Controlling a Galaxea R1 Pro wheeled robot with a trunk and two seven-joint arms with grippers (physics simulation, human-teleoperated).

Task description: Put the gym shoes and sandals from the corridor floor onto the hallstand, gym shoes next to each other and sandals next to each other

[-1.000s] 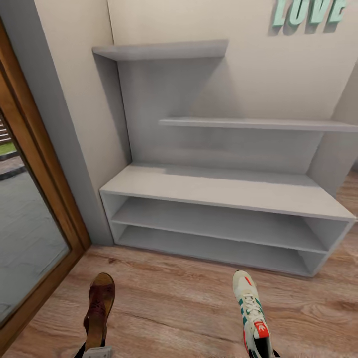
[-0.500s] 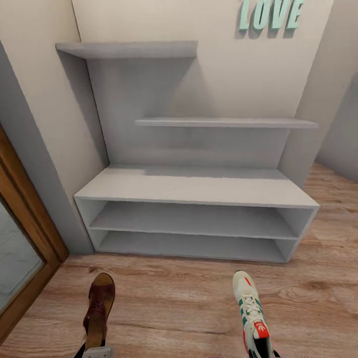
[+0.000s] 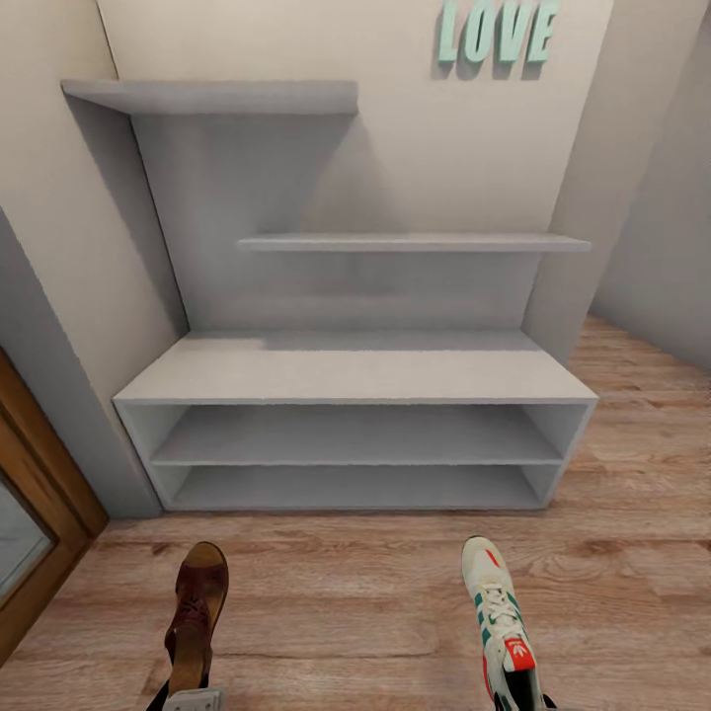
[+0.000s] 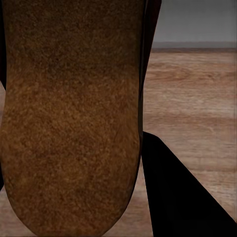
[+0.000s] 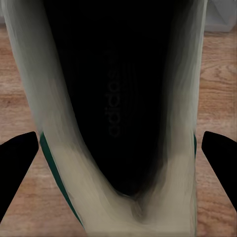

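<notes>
In the head view the pale grey hallstand (image 3: 355, 370) stands square ahead against the wall, its bench top, two open lower shelves and stepped upper shelves all bare. My left gripper (image 3: 188, 697) is shut on a dark brown sandal (image 3: 197, 607) by its heel, toe pointing at the rack, above the corridor floor (image 3: 346, 602). The sandal's tan insole (image 4: 69, 118) looms large in the left wrist view. My right gripper (image 3: 518, 697) is shut on a cream gym shoe (image 3: 497, 602) with green stripes. Its dark inside (image 5: 118, 98) sits between two black fingers (image 5: 17, 165).
A brown wooden door frame (image 3: 39, 513) with glass stands at the left beside the rack. Mint "LOVE" letters (image 3: 494, 30) hang on the wall above. A wall corner (image 3: 592, 197) rises at the rack's right end, with more plank floor (image 3: 642, 395) beyond it.
The camera has swung, so the hallstand slid leftward in the picture and now faces me squarely. Less of the door shows. Both shoes stay held in the same spots.
</notes>
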